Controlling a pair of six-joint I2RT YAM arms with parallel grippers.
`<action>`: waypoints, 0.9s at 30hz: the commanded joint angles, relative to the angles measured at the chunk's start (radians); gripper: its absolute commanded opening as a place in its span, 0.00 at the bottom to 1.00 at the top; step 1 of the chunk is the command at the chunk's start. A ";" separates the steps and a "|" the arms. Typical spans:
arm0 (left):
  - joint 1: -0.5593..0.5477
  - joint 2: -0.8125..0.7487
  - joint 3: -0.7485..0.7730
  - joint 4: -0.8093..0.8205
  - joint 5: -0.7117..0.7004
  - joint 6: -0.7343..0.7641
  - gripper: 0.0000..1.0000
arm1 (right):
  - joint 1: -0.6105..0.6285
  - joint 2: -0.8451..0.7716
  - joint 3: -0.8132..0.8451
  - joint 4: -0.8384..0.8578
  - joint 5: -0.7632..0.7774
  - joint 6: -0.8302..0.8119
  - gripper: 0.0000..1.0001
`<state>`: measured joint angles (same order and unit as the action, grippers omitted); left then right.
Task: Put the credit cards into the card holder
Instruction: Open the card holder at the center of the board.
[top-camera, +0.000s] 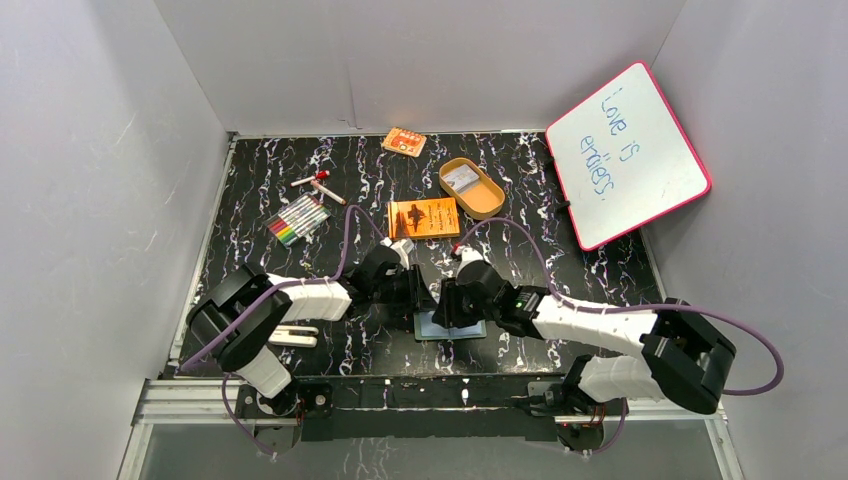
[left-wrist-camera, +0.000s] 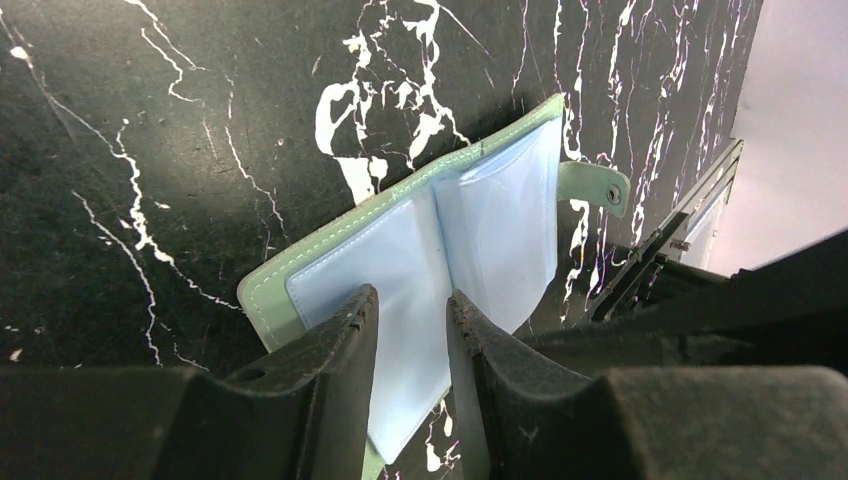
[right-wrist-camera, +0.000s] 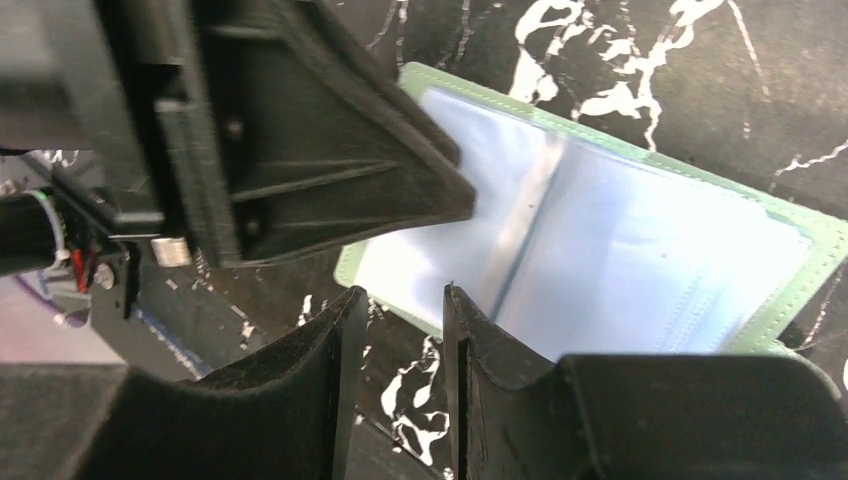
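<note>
Card holder (top-camera: 452, 328) (left-wrist-camera: 400, 255) (right-wrist-camera: 640, 240): spread open flat on the black marbled bench (top-camera: 560, 250), close to the near edge, about midway between the left and right edges. Grey-green cover down, pale blue and clear pockets facing up. Snap tab (left-wrist-camera: 596, 187) sticking out from one edge, unfastened.

Left gripper (top-camera: 422, 293) (left-wrist-camera: 412, 296): low over the pockets, beside the spine fold. Fingers a narrow slot apart, pale blue plastic showing in the slot; cannot tell whether a pocket leaf is nipped. Seen from the right wrist as a black wedge (right-wrist-camera: 330, 150) with its tip over the pockets.

Right gripper (top-camera: 452, 302) (right-wrist-camera: 404, 292): at one edge of the card holder, just beside the left gripper. Fingers a narrow slot apart, only bench and the green rim showing in the slot; nothing held.

Orange book (top-camera: 424, 217): near the middle of the bench, beyond both grippers. Tan oval tin (top-camera: 471, 187): just beyond the book, toward the far right. Whiteboard (top-camera: 627, 155): propped at the far right corner, blue handwriting on it. Pack of coloured markers (top-camera: 298, 219): toward the left edge, with a red-capped marker (top-camera: 312, 180) just beyond it. Small orange packet (top-camera: 404, 141): at the far edge.
</note>
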<state>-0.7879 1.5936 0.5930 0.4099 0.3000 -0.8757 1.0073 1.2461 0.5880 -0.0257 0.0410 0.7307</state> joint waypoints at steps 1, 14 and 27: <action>-0.003 -0.041 -0.022 -0.046 -0.035 0.006 0.31 | -0.012 -0.007 -0.041 0.110 0.090 0.039 0.41; -0.003 -0.079 -0.042 -0.048 -0.030 -0.005 0.33 | -0.064 0.043 -0.127 0.028 0.119 0.100 0.40; -0.002 -0.228 -0.031 -0.138 -0.073 0.004 0.44 | -0.064 -0.004 -0.135 -0.044 0.147 0.107 0.40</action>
<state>-0.7879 1.4380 0.5522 0.3134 0.2462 -0.8879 0.9482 1.2591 0.4637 0.0486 0.1406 0.8398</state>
